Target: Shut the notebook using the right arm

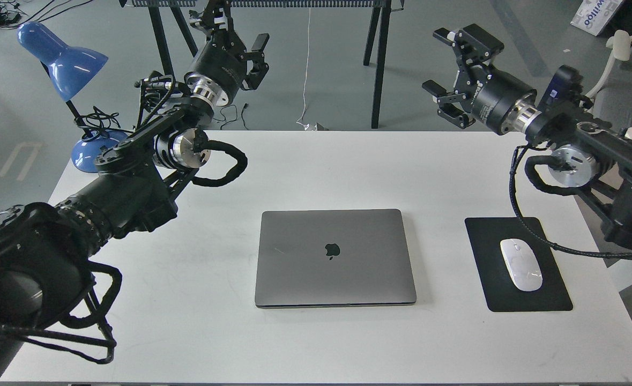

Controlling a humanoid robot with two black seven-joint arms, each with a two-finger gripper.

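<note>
grey notebook lies shut on my white desk; my right hand and left hand hover spread open, empty.

Both arms are raised and bent at the elbow; left pincer and right pincer gape, holding nothing.
</note>
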